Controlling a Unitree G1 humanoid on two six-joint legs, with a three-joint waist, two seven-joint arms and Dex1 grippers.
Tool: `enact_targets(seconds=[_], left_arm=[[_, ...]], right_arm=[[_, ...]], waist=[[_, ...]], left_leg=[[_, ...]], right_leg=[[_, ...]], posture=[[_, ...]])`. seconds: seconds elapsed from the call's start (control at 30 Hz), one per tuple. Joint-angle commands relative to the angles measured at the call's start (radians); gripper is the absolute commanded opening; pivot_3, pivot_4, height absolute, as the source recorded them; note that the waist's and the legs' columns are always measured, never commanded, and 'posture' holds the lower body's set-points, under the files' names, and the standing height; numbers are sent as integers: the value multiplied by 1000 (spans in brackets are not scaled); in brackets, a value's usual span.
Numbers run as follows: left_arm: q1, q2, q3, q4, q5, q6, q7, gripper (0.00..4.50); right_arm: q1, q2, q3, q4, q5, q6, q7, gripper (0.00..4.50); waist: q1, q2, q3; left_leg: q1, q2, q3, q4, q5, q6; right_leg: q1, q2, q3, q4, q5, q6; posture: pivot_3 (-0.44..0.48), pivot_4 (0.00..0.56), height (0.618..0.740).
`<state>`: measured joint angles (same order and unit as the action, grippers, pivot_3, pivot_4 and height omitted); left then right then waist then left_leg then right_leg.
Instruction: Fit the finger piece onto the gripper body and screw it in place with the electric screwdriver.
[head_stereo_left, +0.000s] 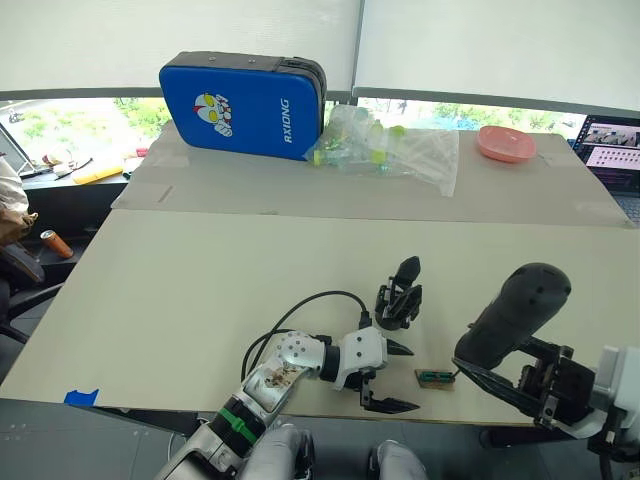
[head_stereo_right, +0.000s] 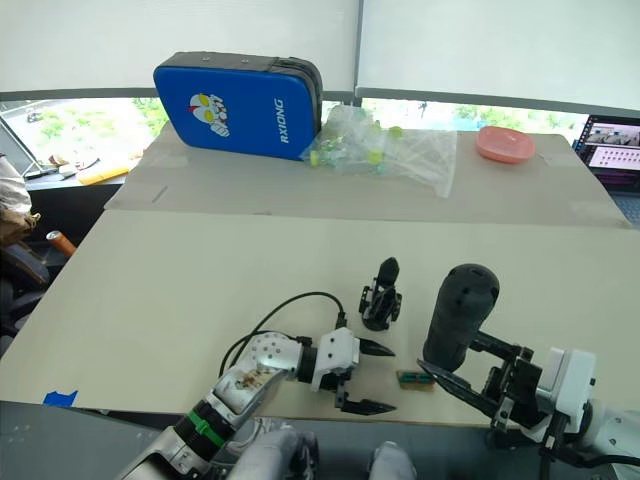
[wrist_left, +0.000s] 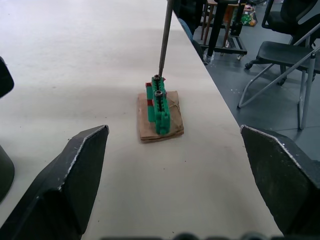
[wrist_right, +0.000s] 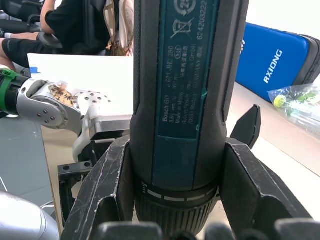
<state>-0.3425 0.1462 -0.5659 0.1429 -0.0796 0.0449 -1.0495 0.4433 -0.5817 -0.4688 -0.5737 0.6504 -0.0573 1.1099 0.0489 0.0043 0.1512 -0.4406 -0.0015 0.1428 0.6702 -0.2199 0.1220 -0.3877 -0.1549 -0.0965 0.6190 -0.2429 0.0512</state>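
Note:
The gripper body (head_stereo_left: 399, 296) stands on the table near its front edge, with one pointed black finger sticking up. No loose finger piece can be made out. My right gripper (head_stereo_left: 503, 368) is shut on the electric screwdriver (head_stereo_left: 517, 308), a thick black cylinder tilted up. Its thin metal bit (wrist_left: 164, 40) reaches down to a small green screw holder (wrist_left: 159, 107) on a brown card. My left gripper (head_stereo_left: 392, 377) is open just left of that holder, its fingers (wrist_left: 67, 180) spread wide and holding nothing. The gripper body is a little beyond the left gripper.
A blue case (head_stereo_left: 245, 105), a plastic bag of small parts (head_stereo_left: 390, 148) and a pink dish (head_stereo_left: 505, 143) lie at the far side. A laptop (head_stereo_left: 612, 150) is at far right. Blue tape (head_stereo_left: 82, 396) marks the front edge. Chairs (wrist_left: 285, 55) stand beyond the table.

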Motion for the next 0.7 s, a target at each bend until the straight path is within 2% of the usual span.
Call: enact_targets(seconds=[0.03, 0.7], left_arm=[[6, -3, -18, 20, 17, 14, 8, 4500], [5, -9, -20, 22, 18, 20, 11, 4500]], right_arm=[[-8, -7, -32, -20, 29, -38, 5, 1935], [-2, -15, -23, -47, 45, -10, -10, 1935]], waist=[[0, 0, 0], [0, 0, 0]], left_leg=[[0, 0, 0, 0, 0, 0], [0, 0, 0, 0, 0, 0]], right_leg=[[0, 0, 0, 0, 0, 0], [0, 0, 0, -1, 0, 0]], posture=[[0, 150, 740], [0, 150, 740]])
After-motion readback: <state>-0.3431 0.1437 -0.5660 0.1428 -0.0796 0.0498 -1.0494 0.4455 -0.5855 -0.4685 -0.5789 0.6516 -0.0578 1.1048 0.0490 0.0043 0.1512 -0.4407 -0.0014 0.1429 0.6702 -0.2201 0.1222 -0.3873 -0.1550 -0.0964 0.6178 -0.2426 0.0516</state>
